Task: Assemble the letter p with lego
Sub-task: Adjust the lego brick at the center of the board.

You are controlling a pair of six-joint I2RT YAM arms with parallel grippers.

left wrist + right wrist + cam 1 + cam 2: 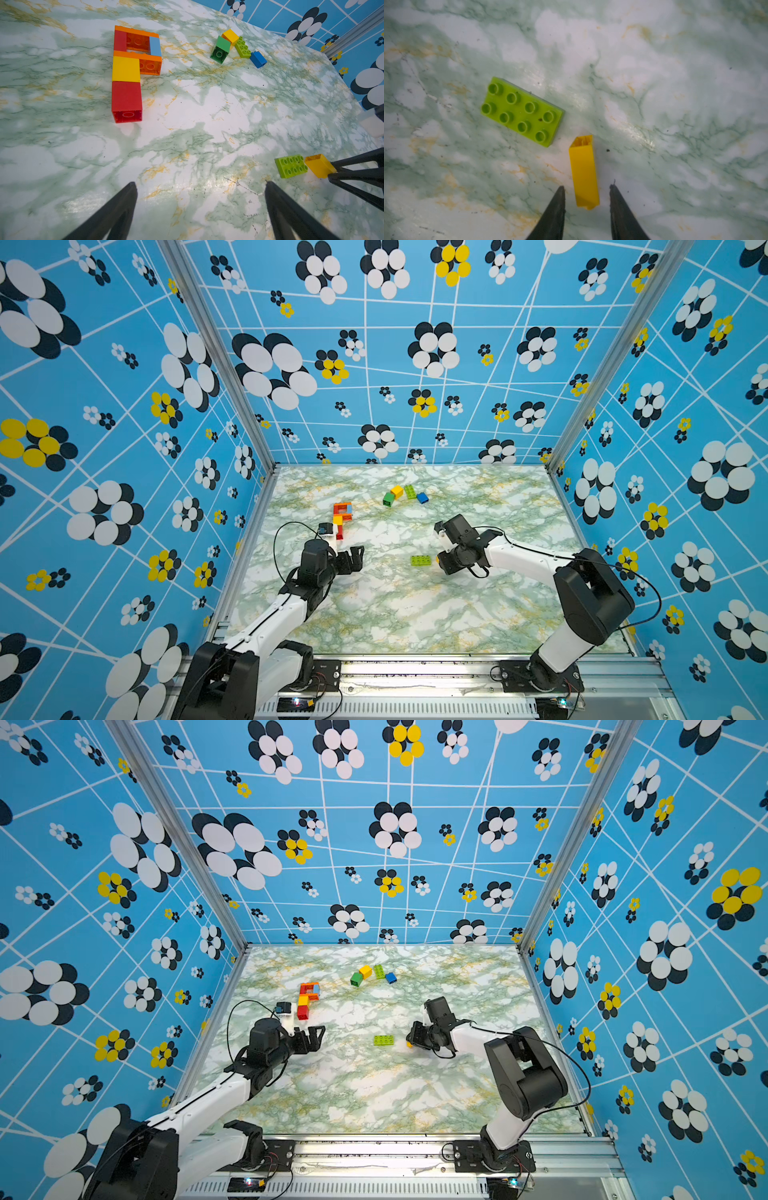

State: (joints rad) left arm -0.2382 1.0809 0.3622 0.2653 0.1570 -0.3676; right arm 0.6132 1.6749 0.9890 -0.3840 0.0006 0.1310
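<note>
A flat lego figure (342,516) (133,62) of orange, red, yellow and light blue bricks lies on the marble table at the back left. My left gripper (355,558) (200,182) stands open and empty just in front of it. A lime oblong brick (421,560) (522,112) lies studs up mid-table. Right beside it a yellow brick (583,172) (319,165) lies on its side. My right gripper (587,187) is open, its fingertips either side of the yellow brick's near end with a gap on each side.
Loose lego bricks sit in a cluster at the back: green (388,499), yellow (397,491), lime (410,491) and blue (422,497). Patterned blue walls close in the table (395,614) on three sides. A metal rail (415,672) runs along the front edge.
</note>
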